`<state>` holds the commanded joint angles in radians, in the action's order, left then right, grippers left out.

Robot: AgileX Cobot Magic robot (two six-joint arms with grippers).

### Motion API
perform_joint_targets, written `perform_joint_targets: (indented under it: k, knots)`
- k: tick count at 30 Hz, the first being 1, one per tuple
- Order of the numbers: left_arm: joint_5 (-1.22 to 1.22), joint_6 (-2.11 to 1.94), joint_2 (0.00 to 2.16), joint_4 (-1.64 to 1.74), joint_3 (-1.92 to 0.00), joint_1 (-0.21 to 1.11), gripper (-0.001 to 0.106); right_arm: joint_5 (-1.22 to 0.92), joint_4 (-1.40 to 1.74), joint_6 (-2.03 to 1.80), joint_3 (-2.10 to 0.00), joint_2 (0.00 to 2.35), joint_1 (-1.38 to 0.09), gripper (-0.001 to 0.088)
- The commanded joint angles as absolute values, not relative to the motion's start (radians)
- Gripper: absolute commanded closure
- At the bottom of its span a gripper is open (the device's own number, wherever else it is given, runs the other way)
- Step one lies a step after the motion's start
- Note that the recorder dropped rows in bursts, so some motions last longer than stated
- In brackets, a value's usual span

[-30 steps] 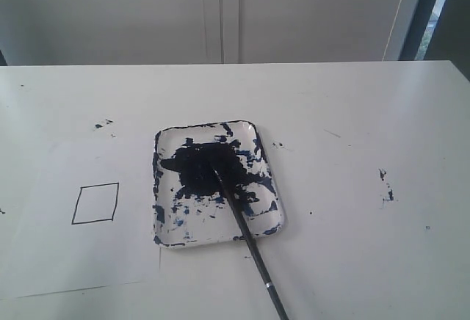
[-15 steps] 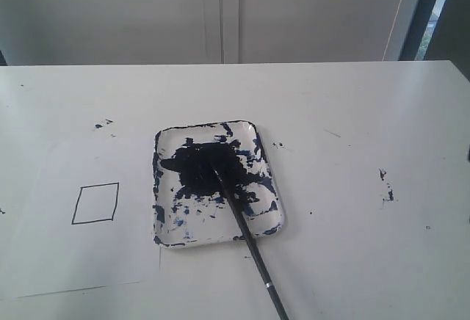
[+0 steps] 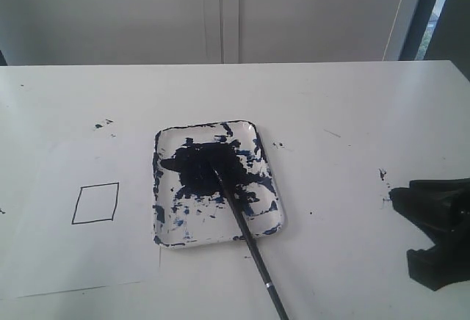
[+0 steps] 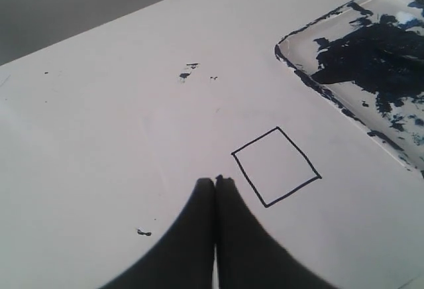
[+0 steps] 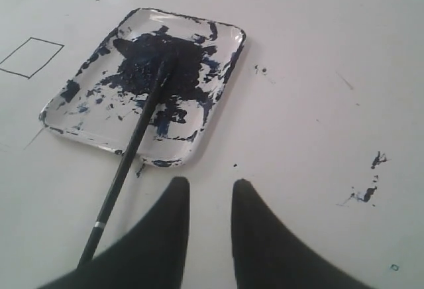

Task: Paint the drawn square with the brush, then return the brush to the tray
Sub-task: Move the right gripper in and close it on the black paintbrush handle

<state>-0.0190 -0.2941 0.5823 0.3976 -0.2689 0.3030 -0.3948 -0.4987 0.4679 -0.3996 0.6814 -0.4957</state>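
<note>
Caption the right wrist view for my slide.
Open right gripper hovers near the brush, its tip in the paint-smeared tray; drawn square blank.

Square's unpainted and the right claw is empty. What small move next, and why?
I'd likely ease the right claw over to the brush handle, near its silver band, so the open jaws straddle it. The drawn square is blank, the brush lies unheld with its tip in the tray, and that claw is nearest it.
</note>
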Motion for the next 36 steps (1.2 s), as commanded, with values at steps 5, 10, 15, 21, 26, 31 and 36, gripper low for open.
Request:
perform_joint_targets:
  k: [5, 10, 15, 21, 26, 31, 36]
  knots:
    - [0.014, -0.300, 0.586, 0.398, -0.269, 0.303, 0.105, -0.367, -0.545, 0.468, -0.400, 0.762, -0.528, 0.0639]
    - [0.033, -0.300, 0.605, 0.398, -0.269, 0.303, 0.105, -0.365, -0.579, 0.468, -0.402, 0.864, -0.553, 0.0639]
    - [0.039, -0.298, 0.607, 0.398, -0.269, 0.303, 0.105, -0.368, -0.593, 0.476, -0.424, 0.948, -0.592, 0.0639]
    - [0.054, -0.296, 0.607, 0.398, -0.269, 0.303, 0.105, -0.295, -0.632, 0.476, -0.441, 1.039, -0.676, 0.0639]
    - [0.053, -0.289, 0.607, 0.398, -0.269, 0.303, 0.105, -0.271, -0.660, 0.476, -0.470, 1.110, -0.749, 0.0639]
    - [0.053, -0.289, 0.607, 0.398, -0.269, 0.303, 0.105, -0.255, -0.670, 0.476, -0.505, 1.176, -0.824, 0.0639]
    - [0.048, -0.289, 0.607, 0.398, -0.269, 0.303, 0.105, -0.193, -0.670, 0.476, -0.509, 1.239, -0.879, 0.0639]
